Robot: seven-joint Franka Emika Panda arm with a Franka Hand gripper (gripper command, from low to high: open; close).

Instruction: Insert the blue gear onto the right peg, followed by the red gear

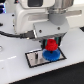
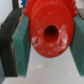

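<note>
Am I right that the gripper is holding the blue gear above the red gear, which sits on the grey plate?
Colours are swapped. The wrist view shows the fingers clamping the red gear; the exterior view shows it over the blue gear, already on the grey plate.

No legible text, labels, brands or numbers anywhere in either view.
</note>
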